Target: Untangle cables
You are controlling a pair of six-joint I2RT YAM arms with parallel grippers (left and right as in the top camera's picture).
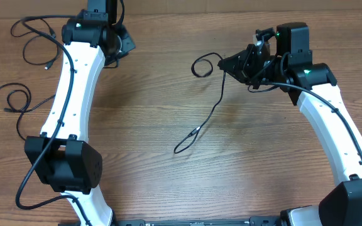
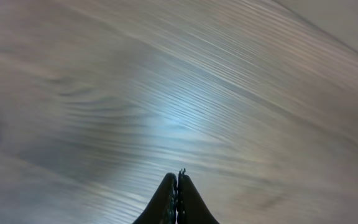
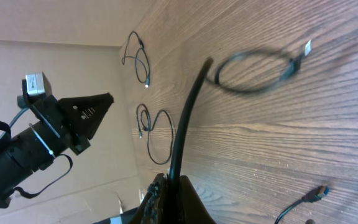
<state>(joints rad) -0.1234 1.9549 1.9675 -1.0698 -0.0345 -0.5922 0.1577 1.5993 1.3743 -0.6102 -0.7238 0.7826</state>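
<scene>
My right gripper is shut on a thin black cable. From the jaws this cable curls into a small loop on the left and trails down the table to a folded end. The right wrist view has the gripper pinching the cable, with the loop and a silvery plug tip beyond. Two more loose cables lie at the far left. My left gripper hovers at the back, and its wrist view has the gripper shut with nothing in it.
The wooden table carries only the cables. The left arm stretches along the left side beside the two loose cables. A plug end lies near the right gripper. Cardboard walls stand behind the table.
</scene>
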